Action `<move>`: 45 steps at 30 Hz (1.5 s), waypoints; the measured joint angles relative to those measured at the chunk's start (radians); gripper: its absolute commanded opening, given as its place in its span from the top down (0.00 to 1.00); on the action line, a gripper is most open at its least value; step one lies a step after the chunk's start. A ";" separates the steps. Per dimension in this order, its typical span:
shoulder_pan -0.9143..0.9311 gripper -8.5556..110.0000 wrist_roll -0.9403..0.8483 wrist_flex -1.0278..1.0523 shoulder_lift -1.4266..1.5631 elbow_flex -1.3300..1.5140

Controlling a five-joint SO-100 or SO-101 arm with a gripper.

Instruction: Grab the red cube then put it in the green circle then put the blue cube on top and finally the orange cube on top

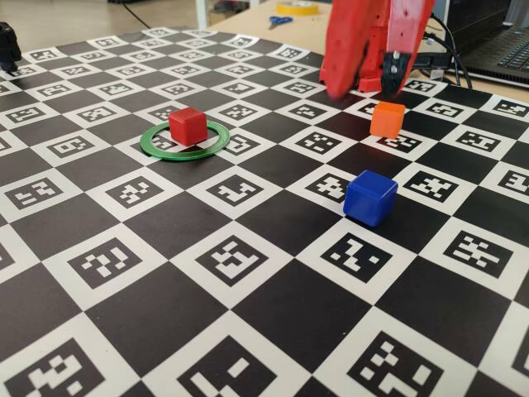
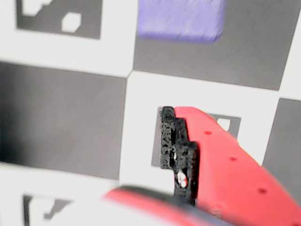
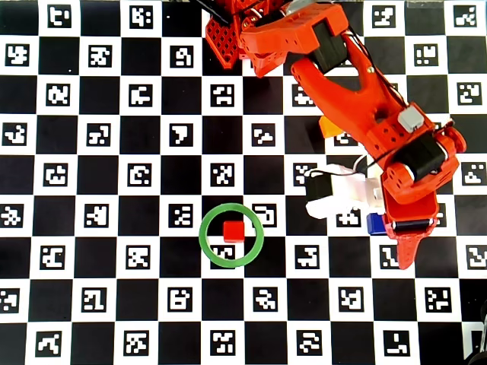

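The red cube (image 1: 187,126) sits inside the green circle (image 1: 216,142) at the left of the fixed view, and also shows in the overhead view (image 3: 233,231) inside the ring (image 3: 205,247). The blue cube (image 1: 370,197) stands on the board to the right. The orange cube (image 1: 387,118) stands behind it. My red gripper (image 1: 364,83) hangs high over the board, open and empty. In the overhead view it (image 3: 402,255) covers part of the blue cube (image 3: 374,223). In the wrist view the blue cube (image 2: 181,19) is blurred at the top, beyond the black pad (image 2: 174,141).
The board (image 1: 248,331) is a black-and-white checker mat with printed markers. Behind it, scissors (image 1: 279,21) and a yellow tape roll (image 1: 302,7) lie on a wooden table. A laptop (image 1: 504,54) and cables are at the far right. In the overhead view the arm (image 3: 350,84) covers most of the orange cube (image 3: 327,126).
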 measured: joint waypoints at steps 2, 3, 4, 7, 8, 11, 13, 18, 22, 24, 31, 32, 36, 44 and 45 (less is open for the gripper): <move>0.000 0.57 0.006 -0.018 -0.003 0.002; 0.000 0.57 0.008 -0.028 -0.003 0.012; 0.000 0.57 0.008 -0.038 -0.003 0.028; 0.000 0.57 0.009 -0.064 -0.003 0.078; 0.000 0.57 0.011 -0.072 -0.003 0.091; -0.006 0.57 0.023 -0.092 -0.003 0.129; -0.015 0.57 0.028 -0.104 -0.003 0.153; -0.032 0.57 0.034 -0.138 -0.003 0.230; -0.037 0.57 0.032 -0.181 -0.003 0.295; -0.037 0.57 0.029 -0.204 -0.003 0.316; -0.037 0.57 0.032 -0.267 -0.003 0.367; -0.037 0.57 0.032 -0.279 -0.003 0.374; -0.037 0.57 0.026 -0.307 -0.003 0.402; -0.037 0.57 0.015 -0.336 -0.003 0.405; -0.037 0.57 0.015 -0.339 -0.003 0.405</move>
